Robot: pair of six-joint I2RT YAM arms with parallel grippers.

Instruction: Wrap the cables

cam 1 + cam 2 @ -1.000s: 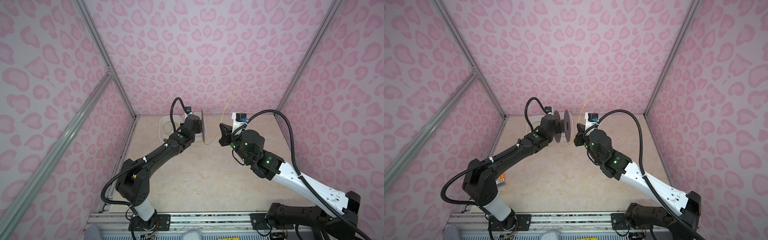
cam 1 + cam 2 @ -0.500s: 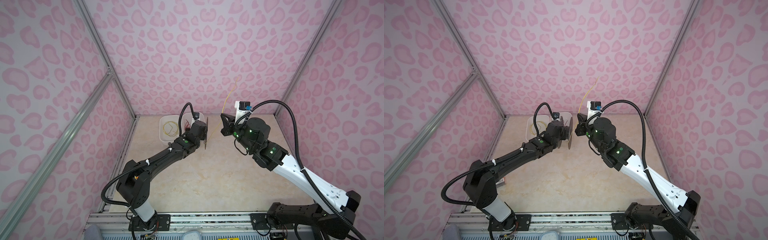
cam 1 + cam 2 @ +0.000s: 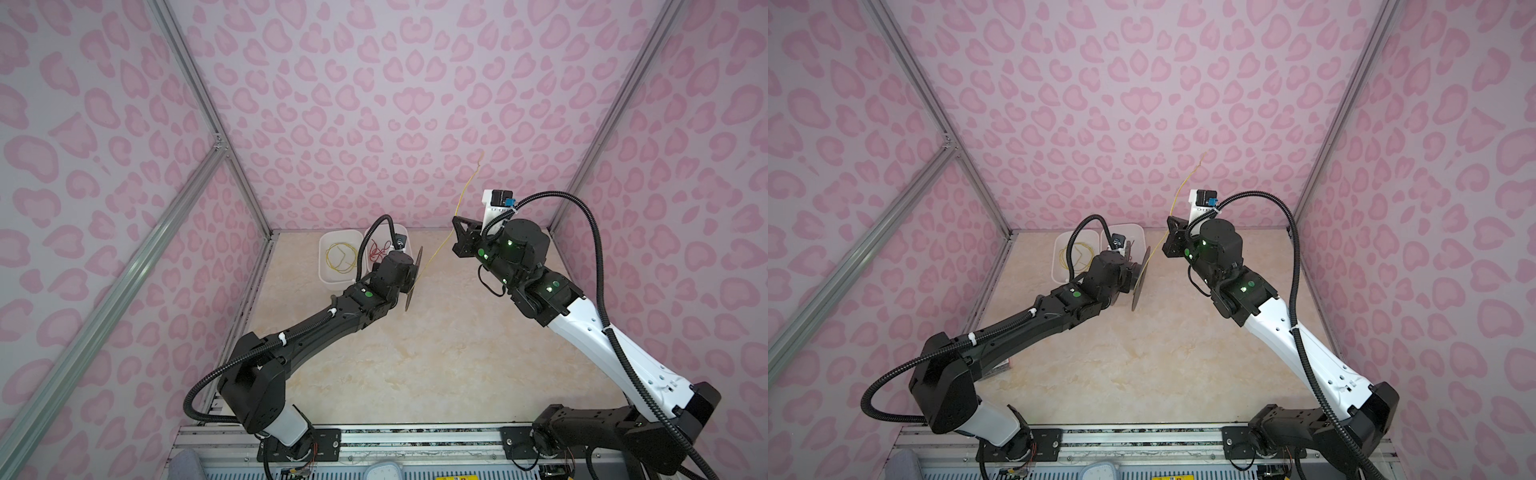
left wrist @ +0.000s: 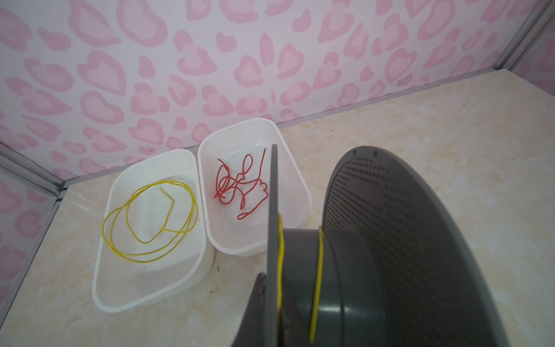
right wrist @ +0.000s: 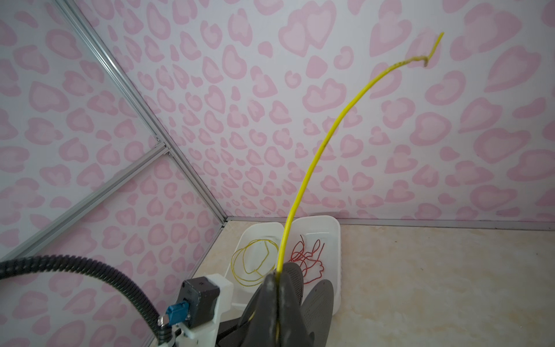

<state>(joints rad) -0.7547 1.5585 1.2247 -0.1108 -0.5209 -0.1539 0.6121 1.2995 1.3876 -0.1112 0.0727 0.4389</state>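
two tubs sit side by side at the surface's [image 3: 415, 353] 11 o'clock corner — left tub [image 3: 328, 279] holding a coiled cable [image 4: 168, 229], right tub [image 3: 401, 229] a tangled wire [image 4: 237, 186]. the spool [image 3: 413, 276] is just at their 4 o'clock; from it a cable [image 5: 301, 187] runs to the right gripper [image 3: 457, 220] at 2 o'clock, then onward toward 12.

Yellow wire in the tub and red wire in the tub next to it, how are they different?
The yellow wire lies in wide, round loops; the red wire is scrunched into small squiggles. The yellow wire fills most of its tub; the red wire covers only part of its own tub. Both are thin, lying loose in white tubs.
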